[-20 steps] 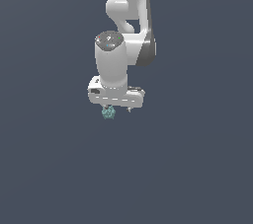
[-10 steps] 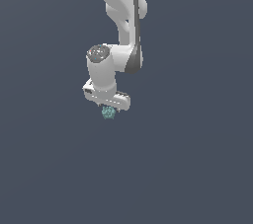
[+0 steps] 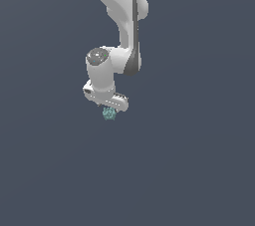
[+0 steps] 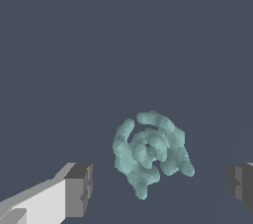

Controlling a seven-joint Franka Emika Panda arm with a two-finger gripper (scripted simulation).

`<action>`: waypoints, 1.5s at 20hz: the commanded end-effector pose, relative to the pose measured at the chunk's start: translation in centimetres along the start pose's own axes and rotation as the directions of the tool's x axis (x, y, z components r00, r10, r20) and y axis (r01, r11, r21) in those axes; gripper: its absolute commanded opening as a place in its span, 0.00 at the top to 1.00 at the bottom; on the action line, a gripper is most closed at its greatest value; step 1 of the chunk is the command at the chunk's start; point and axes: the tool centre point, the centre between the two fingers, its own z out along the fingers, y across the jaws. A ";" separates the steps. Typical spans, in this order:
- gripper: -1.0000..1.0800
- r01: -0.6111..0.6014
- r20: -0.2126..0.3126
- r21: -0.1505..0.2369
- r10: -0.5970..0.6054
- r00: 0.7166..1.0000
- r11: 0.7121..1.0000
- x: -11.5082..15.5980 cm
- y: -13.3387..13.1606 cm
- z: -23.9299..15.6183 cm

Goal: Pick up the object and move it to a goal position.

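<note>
The object is a tiny teal-green lumpy cluster lying on the dark grey floor. The white gripper hangs right above it, pointing down. In the wrist view the object lies between the two grey fingertips, with a gap on each side. The gripper is open and touches nothing. The object is much smaller than the hand.
The plain dark grey floor fills both views. The white arm rises from the hand to the exterior view's top edge. No other objects or marker show.
The hand has shifted slightly to the exterior view's left and turned, and the upper arm has swung with it. The object has stayed in place.
</note>
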 end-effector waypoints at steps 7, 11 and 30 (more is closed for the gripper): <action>0.04 -0.003 0.000 0.000 0.003 1.000 1.000 -0.2 0.1 3.1; 0.04 -0.004 0.000 0.000 0.004 1.000 1.000 -0.2 0.1 4.6; 1.00 -0.004 0.000 0.000 0.004 1.000 1.000 0.1 0.1 4.5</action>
